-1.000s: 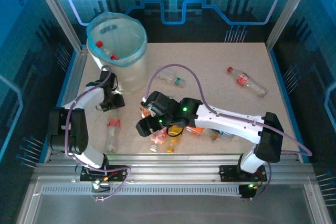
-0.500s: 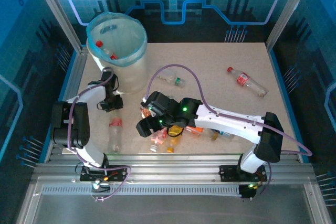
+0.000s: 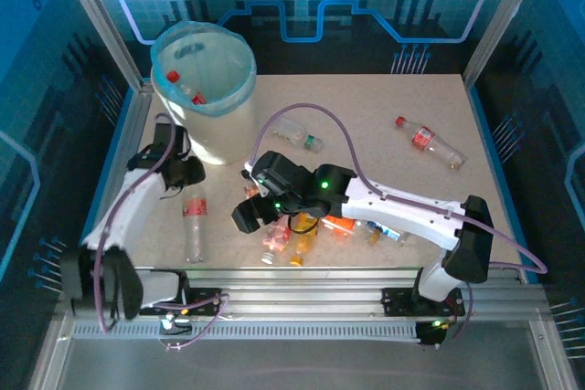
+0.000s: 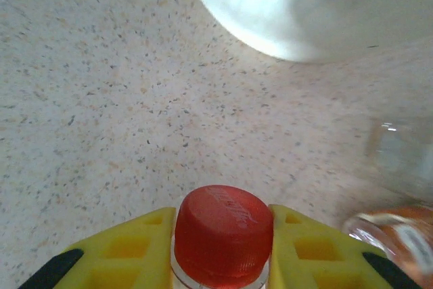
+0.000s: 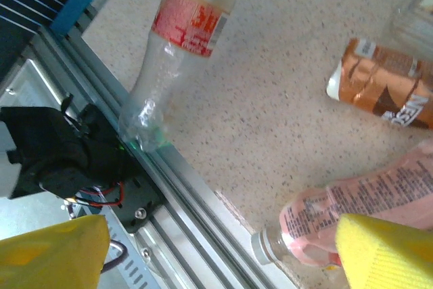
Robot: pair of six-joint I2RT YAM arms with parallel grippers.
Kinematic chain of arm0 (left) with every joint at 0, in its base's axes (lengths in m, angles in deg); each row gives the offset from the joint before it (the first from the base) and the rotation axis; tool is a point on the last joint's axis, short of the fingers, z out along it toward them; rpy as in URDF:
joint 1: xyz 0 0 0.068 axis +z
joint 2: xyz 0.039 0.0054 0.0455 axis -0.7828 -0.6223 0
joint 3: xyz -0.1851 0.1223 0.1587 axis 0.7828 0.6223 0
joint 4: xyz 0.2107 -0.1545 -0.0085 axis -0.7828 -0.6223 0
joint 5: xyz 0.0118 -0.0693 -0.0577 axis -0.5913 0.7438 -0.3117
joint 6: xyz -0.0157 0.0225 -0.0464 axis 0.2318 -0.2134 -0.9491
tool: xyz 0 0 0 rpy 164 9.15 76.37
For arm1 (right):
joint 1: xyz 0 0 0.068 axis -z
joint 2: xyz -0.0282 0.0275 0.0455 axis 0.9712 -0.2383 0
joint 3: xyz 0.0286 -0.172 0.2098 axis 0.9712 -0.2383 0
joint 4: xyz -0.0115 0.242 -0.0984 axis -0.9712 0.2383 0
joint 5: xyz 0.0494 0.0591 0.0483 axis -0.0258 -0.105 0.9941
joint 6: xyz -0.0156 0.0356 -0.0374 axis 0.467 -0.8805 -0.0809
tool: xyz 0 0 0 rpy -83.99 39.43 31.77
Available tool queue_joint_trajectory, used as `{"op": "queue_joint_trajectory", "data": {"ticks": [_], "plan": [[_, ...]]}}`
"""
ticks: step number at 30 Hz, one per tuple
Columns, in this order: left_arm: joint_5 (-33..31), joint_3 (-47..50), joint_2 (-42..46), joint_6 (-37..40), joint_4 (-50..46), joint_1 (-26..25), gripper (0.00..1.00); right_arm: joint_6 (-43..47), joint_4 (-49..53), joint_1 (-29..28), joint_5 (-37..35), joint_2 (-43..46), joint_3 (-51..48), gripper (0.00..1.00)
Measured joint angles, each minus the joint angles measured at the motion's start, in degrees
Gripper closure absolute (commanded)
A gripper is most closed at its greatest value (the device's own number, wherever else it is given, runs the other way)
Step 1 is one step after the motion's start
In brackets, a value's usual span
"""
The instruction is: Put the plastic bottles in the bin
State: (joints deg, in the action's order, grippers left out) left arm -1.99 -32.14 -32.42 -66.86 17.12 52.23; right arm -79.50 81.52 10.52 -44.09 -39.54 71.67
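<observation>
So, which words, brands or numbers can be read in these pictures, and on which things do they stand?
On the red cap: raised script, too blurred to read.
On the red-labelled clear bottle: white print, too blurred.
On the brown-labelled bottle: white letters, blurred, partly cut off.
On the pink bottle: fine dark print, too small.
No text can be quoted.

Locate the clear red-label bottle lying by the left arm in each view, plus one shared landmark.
Top external: the bottle lies lower left, near the front rail.
Left wrist: a red cap sits between the yellow fingers, bottom centre; whether it is this bottle's, I cannot tell.
Right wrist: top centre, base toward the rail.
Shared landmark: the speckled tabletop.
</observation>
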Motion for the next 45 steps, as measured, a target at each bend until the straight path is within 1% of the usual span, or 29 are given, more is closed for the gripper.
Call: {"op": "queue_joint_trajectory", "data": {"ticks": [7,11,13,16,20,24,27,31,35,41,45], "plan": [[6.8,1.16,19.8,-3.85,-4.09,-0.02,1.0,3.96,1.51,-0.04,-0.09,0.0,6.82,0.12],[11.37,-0.7,29.99,-5.07,-5.7,-0.24,1.0,6.58,2.16,-0.04,-0.66,0.37,9.92,0.12],[13.16,-4.07,32.46,-5.33,-6.08,-0.35,1.0,8.24,2.56,-0.04,-1.31,1.01,11.28,0.11],[15.23,-11.23,32.68,-5.35,-5.49,-0.46,1.0,10.4,3.43,0.11,-1.92,1.92,14.43,0.11],[16.24,-22.05,28.7,-5.44,-1.97,-0.46,1.0,12.87,3.65,1.6,-1.88,2.64,20.96,0.1],[14.53,-31.63,21.24,-5.44,4.44,-0.46,1.0,14.8,3.48,6.27,-1.66,1.92,29.27,0.1],[12.2,-39.52,12.92,-5.38,9.22,-0.46,1.0,16.46,3.45,10.05,-1.44,-1.9,38.77,0.09],[10.86,-47.89,1.84,-5.31,16.46,-0.46,1.0,18.6,3.28,14.16,-0.59,-10.08,51.34,0.09],[9.51,-49.79,-5.97,-4.37,24.09,-0.46,1.0,20.57,2.19,17.73,0.07,-17.62,57.57,0.09],[7.96,-49.42,-14.4,0.13,35.17,-0.46,1.0,21.27,-1.11,21.68,1.53,-26.36,59.41,0.09],[8.04,-49.42,-18.86,1.88,40.15,-0.44,1.0,20.61,-2.27,23.17,3.02,-30.45,61.68,0.09]]}}
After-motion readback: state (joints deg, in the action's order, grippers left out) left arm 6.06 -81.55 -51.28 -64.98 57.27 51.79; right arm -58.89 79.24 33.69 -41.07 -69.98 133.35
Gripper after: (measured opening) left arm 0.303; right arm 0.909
